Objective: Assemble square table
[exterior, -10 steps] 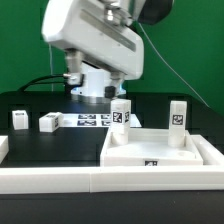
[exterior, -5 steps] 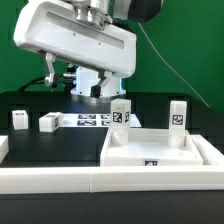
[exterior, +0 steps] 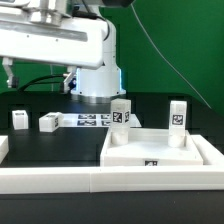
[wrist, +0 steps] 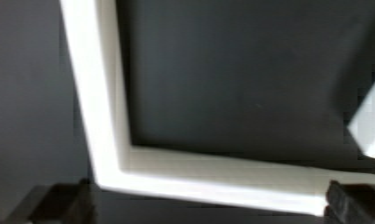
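swung toward the exterior view's left, the arm (exterior: 55, 40) leaves the square table top (exterior: 130, 150) untouched at near right, likely heading for a loose leg (exterior: 48, 122). wrist view: gripper (wrist: 205, 200) spread wide, holding nothing, above the border rail (wrist: 95, 100).

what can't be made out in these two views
- tool: slightly cut off at the exterior view's left edge. The wrist view shows only its blurred dark fingertips.
- white corner piece: blurred in the wrist view, so I cannot tell which white part it belongs to.
- tags on the leg posts: too small to read in the exterior view.
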Action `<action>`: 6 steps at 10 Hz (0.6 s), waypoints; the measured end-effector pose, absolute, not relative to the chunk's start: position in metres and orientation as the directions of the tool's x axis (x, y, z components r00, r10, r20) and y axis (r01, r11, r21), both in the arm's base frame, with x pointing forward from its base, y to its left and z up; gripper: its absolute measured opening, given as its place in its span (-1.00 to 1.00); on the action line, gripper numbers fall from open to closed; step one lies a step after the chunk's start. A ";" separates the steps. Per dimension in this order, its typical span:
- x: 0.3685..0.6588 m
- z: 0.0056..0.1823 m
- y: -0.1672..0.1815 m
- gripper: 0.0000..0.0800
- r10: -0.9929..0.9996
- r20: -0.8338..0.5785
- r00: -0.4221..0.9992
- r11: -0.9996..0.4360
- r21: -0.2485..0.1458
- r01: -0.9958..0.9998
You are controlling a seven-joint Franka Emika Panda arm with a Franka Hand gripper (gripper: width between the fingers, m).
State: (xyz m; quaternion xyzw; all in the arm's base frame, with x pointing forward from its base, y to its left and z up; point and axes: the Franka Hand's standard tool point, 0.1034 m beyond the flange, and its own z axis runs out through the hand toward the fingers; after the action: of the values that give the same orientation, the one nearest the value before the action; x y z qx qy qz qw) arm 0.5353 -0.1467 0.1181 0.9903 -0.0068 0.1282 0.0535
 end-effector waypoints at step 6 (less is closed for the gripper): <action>0.512 0.108 -0.164 0.62 -0.442 0.245 0.863 -0.893 -0.036 -0.448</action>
State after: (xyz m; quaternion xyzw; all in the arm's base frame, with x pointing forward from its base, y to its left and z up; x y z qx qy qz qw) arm 0.5124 -0.1643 0.1082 0.9650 -0.2306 0.1243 0.0109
